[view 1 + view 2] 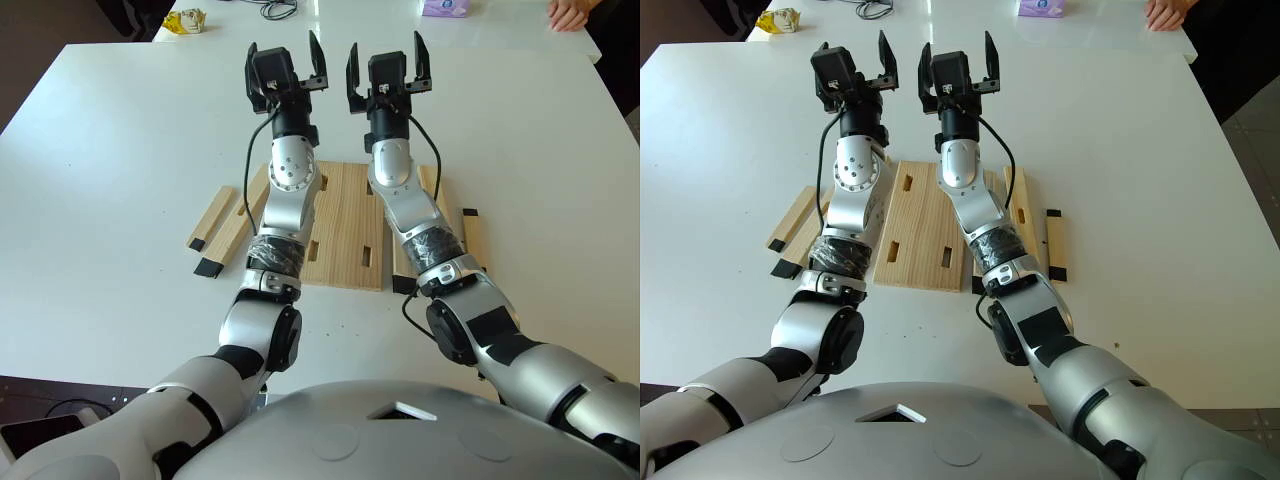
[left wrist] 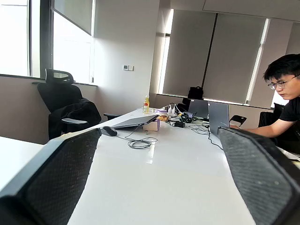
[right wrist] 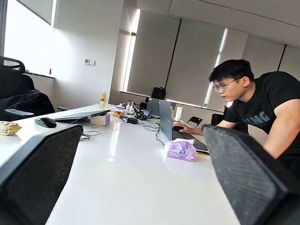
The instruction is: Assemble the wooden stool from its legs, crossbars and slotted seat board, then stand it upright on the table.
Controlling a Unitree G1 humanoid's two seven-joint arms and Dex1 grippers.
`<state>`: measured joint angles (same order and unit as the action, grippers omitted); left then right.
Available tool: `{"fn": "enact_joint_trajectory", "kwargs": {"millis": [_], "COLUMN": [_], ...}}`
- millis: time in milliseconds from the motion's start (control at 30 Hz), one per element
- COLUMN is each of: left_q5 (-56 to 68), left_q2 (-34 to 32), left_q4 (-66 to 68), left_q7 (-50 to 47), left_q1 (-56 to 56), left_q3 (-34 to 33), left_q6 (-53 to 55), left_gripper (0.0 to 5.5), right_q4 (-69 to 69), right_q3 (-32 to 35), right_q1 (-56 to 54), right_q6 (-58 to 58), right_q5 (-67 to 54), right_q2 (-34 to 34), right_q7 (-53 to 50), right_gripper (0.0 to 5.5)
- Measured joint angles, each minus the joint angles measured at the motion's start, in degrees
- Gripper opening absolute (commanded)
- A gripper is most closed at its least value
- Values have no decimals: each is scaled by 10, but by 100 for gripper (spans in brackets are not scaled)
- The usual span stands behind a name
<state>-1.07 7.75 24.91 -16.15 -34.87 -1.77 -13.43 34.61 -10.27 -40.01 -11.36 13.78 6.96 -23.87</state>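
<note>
While the left gripper (image 1: pixel 283 48) and right gripper (image 1: pixel 386 48) hold fingers (image 2: pixel 253 178) apart, the board (image 1: pixel 345 215) looks stiff, light, graspable by an edge.

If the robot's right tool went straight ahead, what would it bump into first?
Probably nothing soon: the right tool faces bare white table. The purple tissue pack lies farther on, maybe slightly aside.

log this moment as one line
left claw open, empty | right claw open, empty | seat board flat on table under arms | wooden bars loose either side | assembly not started
</note>
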Motion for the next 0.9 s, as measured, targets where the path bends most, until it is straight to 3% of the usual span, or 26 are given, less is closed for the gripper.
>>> {"fn": "enact_joint_trajectory", "kwargs": {"millis": [900], "left_q5": [1], "left_q2": [8], "left_q4": [46], "left_q7": [12], "left_q1": [21], "left_q3": [8], "left_q6": [-35], "left_gripper": [458], "right_q4": [9], "right_q3": [-5], "right_q1": [30], "right_q6": [-22], "right_q5": [0], "right_q2": [2], "right_q7": [3], "right_gripper": [467]}}
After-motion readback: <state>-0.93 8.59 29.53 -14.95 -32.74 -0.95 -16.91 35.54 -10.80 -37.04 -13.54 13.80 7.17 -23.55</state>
